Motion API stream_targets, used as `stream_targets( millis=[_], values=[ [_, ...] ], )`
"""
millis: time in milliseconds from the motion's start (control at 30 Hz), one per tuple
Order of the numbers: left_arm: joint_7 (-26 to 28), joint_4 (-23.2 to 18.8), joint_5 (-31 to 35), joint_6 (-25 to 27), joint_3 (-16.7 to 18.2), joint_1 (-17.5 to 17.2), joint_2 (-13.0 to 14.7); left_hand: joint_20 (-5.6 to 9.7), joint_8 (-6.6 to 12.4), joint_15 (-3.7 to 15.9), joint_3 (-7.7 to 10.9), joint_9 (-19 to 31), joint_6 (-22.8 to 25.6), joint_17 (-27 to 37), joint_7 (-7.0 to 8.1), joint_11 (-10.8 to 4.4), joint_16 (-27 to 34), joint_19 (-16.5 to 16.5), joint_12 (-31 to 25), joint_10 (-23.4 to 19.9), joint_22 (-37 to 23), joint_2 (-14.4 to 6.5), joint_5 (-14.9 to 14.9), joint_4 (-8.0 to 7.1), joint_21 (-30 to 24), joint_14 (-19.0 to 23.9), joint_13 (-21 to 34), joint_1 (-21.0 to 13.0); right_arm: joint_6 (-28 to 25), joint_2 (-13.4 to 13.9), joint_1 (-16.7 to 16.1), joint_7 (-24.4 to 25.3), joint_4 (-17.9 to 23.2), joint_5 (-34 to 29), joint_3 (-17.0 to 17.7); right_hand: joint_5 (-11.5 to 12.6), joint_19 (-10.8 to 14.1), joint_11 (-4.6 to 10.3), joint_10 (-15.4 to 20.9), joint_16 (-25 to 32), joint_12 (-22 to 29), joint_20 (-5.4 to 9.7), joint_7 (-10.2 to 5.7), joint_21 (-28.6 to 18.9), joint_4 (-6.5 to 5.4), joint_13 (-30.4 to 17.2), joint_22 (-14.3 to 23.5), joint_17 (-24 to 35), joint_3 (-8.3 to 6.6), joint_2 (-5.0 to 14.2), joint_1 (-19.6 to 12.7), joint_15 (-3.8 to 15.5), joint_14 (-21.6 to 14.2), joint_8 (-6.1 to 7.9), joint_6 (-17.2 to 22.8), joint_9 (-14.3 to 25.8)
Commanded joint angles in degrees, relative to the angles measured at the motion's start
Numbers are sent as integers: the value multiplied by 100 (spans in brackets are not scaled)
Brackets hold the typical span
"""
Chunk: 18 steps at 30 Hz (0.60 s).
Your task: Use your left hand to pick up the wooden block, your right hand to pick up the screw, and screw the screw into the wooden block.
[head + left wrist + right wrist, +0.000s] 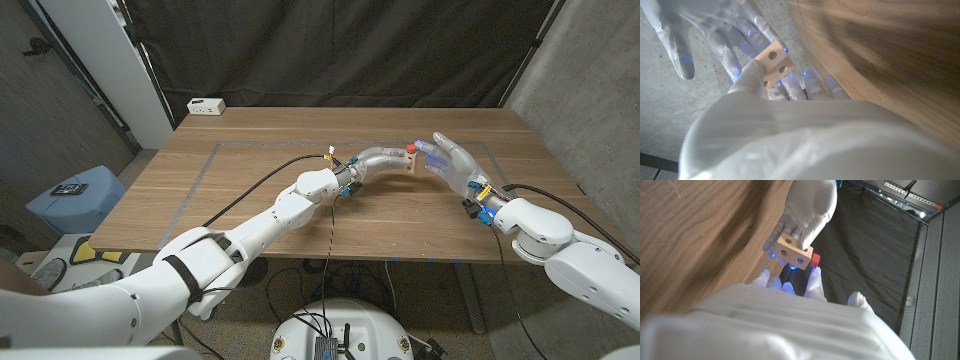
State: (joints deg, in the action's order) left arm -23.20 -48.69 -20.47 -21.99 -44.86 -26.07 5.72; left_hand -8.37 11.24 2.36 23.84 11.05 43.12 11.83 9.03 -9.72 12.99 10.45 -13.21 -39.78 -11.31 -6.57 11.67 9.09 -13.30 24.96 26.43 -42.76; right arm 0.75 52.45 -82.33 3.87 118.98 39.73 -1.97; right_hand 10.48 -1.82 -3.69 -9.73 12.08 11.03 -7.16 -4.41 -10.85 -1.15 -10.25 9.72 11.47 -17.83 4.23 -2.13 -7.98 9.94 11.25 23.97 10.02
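Right hand [455, 163]: fingers spread — grips nothing, fingertips at the block.
Left hand [385, 158]: clamped on wooden block [411, 161].
Screw [411, 148]: red head — atop the block.
Table [250, 190]: beneath both.

My rig: both arms w/ glossy white rounded shells. Left arm [250, 235] has black band nr shoulder, black cable along forearm. Wrists carry blue/yellow connectors. Left hand [378, 160] & right hand [452, 160] pale grey, blue LEDs at fingertips [687, 61].
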Motion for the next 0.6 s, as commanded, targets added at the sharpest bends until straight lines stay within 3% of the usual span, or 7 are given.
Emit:
stream_targets(
  millis=[33,600],
  values=[
    [-52,149,-24,-41,18,56,-58,-30,36,95,54,33,182,24,-144,7,33,38,-15,-25,-10,-41,31,-33,-41,45,15,-2,-114,-10,-47,-15,61,40,49,49,38,-15,-263,24,40,-16,21,-54,-22,-21,13,12,-33,3,-35,15,679,49,94,30],
    [-117,391,-46,-129,45,125,-153,-35,35,90,64,33,179,23,-145,28,29,35,-14,-22,-11,-51,33,-43,-40,46,16,17,-137,-61,16,-53,71,50,-16,53,105,-79,-44,11,76,0,254,-49,-11,-18,13,4,-48,0,-54,-5,602,214,794,48]
  ],
)
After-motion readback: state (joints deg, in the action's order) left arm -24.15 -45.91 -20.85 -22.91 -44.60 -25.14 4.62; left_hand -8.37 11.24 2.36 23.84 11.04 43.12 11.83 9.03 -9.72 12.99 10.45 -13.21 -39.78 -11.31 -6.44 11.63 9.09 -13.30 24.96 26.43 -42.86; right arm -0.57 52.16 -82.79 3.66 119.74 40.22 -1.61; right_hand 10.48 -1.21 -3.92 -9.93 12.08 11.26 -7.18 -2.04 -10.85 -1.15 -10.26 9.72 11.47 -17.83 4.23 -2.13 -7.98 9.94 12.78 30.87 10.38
